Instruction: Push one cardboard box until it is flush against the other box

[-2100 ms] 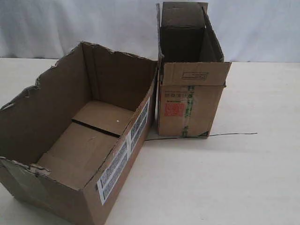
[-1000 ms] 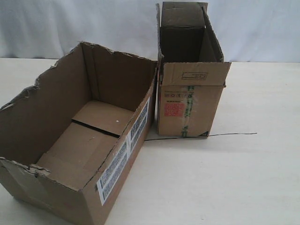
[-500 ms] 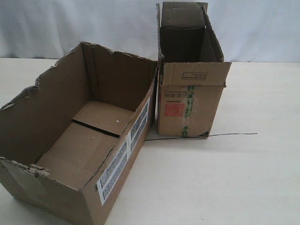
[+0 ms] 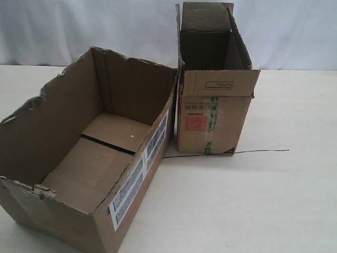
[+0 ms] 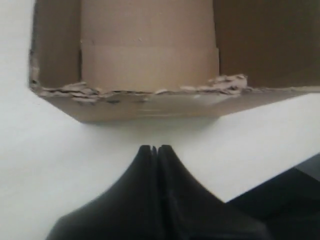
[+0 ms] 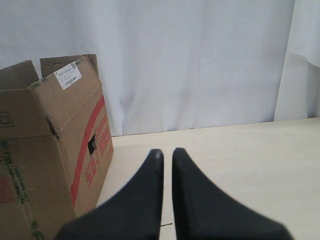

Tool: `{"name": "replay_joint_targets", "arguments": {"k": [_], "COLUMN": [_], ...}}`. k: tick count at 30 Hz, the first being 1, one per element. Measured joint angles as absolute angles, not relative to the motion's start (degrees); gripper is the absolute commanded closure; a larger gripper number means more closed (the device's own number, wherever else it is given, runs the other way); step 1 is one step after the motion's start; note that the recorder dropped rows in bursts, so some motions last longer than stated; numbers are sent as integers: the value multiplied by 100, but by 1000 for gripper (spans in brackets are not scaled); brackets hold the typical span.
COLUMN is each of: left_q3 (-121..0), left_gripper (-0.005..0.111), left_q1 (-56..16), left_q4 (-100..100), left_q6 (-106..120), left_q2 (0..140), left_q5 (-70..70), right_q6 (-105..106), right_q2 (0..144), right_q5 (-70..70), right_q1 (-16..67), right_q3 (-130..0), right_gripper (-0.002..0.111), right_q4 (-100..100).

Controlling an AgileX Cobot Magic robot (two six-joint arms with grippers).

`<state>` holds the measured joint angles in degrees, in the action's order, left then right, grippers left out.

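The cardboard box (image 4: 52, 126), wide with torn top edges and white barcode labels (image 4: 138, 182), lies open at the left of the exterior view. Its far right corner meets the other box (image 4: 210, 121), tall and narrow with a red square print. A wedge of table shows between their bases. No gripper appears in the exterior view. In the left wrist view my left gripper (image 5: 154, 148) is shut and empty, a short gap of table away from the torn wall of the cardboard box (image 5: 150, 97). My right gripper (image 6: 167, 152) holds nothing, its fingers a narrow slit apart, well short of the other box (image 6: 45, 150).
A thin black line (image 4: 263, 151) runs across the pale table (image 4: 237, 200) from the tall box's base to the right. A white curtain (image 4: 289, 31) hangs behind the table. A dark shape (image 5: 292, 200) sits beside the left gripper.
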<state>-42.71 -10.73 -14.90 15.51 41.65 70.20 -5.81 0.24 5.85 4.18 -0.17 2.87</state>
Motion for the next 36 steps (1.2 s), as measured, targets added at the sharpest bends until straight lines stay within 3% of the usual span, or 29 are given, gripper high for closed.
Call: {"name": "replay_joint_targets", "arguments": {"k": [7, 11, 36], "left_q3": [-3402, -3028, -2747], "left_gripper": [107, 107, 107], "left_q1": [-1552, -1552, -1595], "left_q4": [-1202, -1998, -4449], "left_q6": [1264, 1450, 2829], "left_q2": [4153, 4153, 5424], "left_q5": [7033, 6500, 3085], "right_q6": [-581, -581, -581], "right_q2": [24, 24, 24], "right_q5": [585, 585, 585], "right_q1": [418, 418, 418], "right_q3": [-17, -17, -17], "right_gripper": [103, 103, 103], "right_q4": [287, 287, 287]}}
